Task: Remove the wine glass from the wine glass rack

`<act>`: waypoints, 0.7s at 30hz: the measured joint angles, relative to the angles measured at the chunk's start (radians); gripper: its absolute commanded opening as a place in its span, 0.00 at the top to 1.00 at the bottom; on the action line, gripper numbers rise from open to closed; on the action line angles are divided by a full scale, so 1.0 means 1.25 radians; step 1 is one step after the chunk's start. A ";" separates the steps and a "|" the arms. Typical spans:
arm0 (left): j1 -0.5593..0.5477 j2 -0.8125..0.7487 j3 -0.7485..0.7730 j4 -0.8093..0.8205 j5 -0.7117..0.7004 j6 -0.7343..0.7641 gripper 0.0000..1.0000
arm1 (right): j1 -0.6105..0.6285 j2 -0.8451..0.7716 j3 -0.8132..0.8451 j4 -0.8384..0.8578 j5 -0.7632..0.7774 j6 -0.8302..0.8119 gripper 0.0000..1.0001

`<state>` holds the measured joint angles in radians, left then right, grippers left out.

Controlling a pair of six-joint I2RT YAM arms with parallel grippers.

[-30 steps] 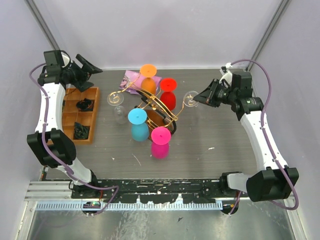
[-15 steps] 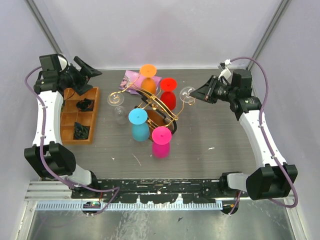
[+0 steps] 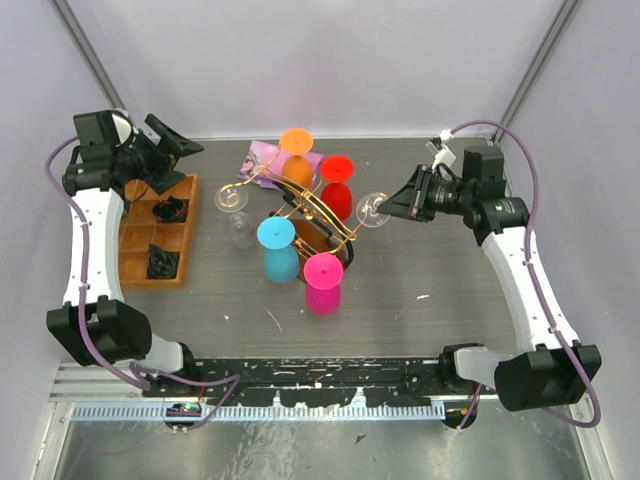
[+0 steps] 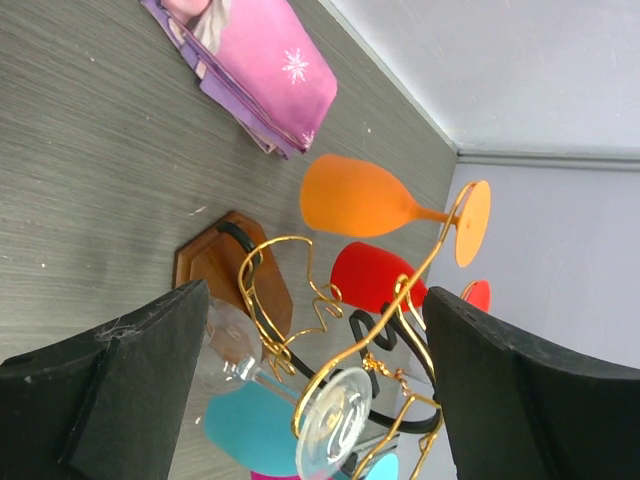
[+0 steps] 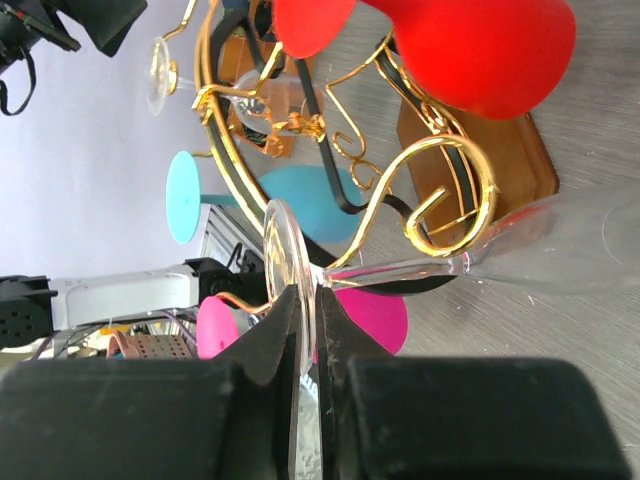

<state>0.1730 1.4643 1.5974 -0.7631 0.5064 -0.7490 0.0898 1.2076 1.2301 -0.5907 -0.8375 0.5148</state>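
The gold wire wine glass rack (image 3: 305, 212) stands on its brown wooden base (image 4: 225, 262) mid-table. My right gripper (image 3: 396, 203) is shut on the round foot (image 5: 287, 300) of a clear wine glass (image 3: 374, 206), which hangs upside down at the rack's right end. Its stem (image 5: 400, 268) runs under the rail's curled scroll (image 5: 450, 200), and its bowl (image 5: 570, 250) is low over the table. A second clear glass (image 3: 232, 198) hangs at the rack's left end. My left gripper (image 3: 172, 148) hovers open at the back left, facing that glass's foot (image 4: 335, 420) from a distance.
Orange (image 3: 296, 155), red (image 3: 337, 188), cyan (image 3: 278, 250) and pink (image 3: 322, 285) glasses hang upside down on the rack. An orange compartment tray (image 3: 135, 235) with black items lies at the left edge. A pink packet (image 3: 262, 154) lies behind the rack.
My right gripper has shifted slightly left and nearer with the clear glass. The left arm has risen slightly, its jaws a little wider.
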 measured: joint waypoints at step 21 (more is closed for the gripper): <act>-0.252 -0.021 0.302 -0.230 -0.104 -0.019 0.10 | 0.102 -0.068 0.341 -0.482 0.584 -0.255 0.99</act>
<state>-0.1421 1.4380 1.9743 -1.0512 0.3763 -0.7731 0.2169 1.1221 1.6566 -1.1931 -0.1081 0.1963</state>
